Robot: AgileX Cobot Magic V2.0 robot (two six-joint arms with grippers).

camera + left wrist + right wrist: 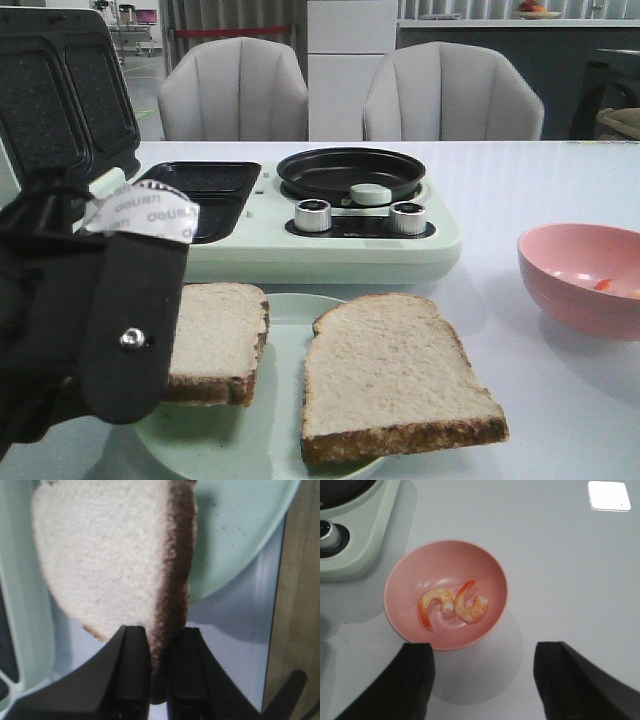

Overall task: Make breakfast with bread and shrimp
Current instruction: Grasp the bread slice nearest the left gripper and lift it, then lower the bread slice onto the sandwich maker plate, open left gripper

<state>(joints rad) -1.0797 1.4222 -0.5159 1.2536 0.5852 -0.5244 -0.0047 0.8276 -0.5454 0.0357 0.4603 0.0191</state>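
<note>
Two bread slices lie on a pale green plate [285, 310]: the left slice [215, 335] and the right slice [390, 375]. My left arm [110, 320] covers the left slice's left side. In the left wrist view my left gripper [159, 635] is shut on the brown crust of that slice [110, 555], which reaches past the plate's rim [235, 535]. Two curled pink-orange shrimp [437, 604] [472, 606] lie in a pink bowl [400, 580]. My right gripper [482, 652] is open and empty above the table, just beside the bowl. One shrimp shows in the front view [603, 285].
A pale green breakfast maker [330, 240] stands behind the plate, with an open black lid [60, 90], a black grill tray [205, 190], a round black pan [350, 170] and two knobs [313, 214]. The pink bowl [560, 290] sits at the right. Two chairs stand beyond the table.
</note>
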